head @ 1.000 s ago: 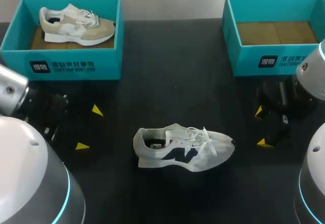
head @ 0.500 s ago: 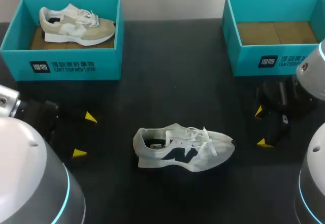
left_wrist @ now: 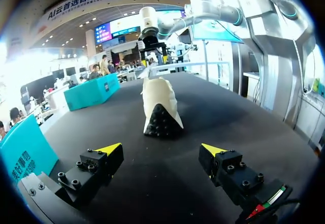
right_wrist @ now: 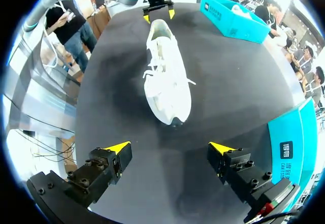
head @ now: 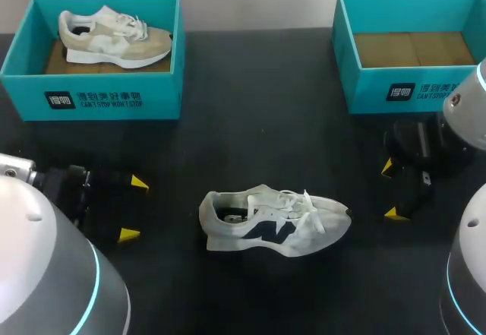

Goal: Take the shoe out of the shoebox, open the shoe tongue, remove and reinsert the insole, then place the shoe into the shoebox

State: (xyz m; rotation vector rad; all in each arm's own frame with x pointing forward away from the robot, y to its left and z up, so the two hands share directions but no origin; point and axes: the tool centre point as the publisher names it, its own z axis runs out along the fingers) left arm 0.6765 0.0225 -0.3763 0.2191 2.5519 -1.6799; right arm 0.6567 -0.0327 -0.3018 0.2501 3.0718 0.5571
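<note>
The white sneaker (head: 273, 221) is set out on the bench (head: 258, 145) between the left end effector (head: 134, 209) and right end effector (head: 390, 191), both spread wide, seemingly readied for tongue-opening.

Grey, cyan-ringed arms (head: 45, 274) end in black, yellow-tipped grippers (head: 133, 209).

Soft light from above falls on the black table (head: 258, 130). The white shoe (head: 273, 221) throws a faint shadow toward 6 o'clock. The left wrist view has white glare.
</note>
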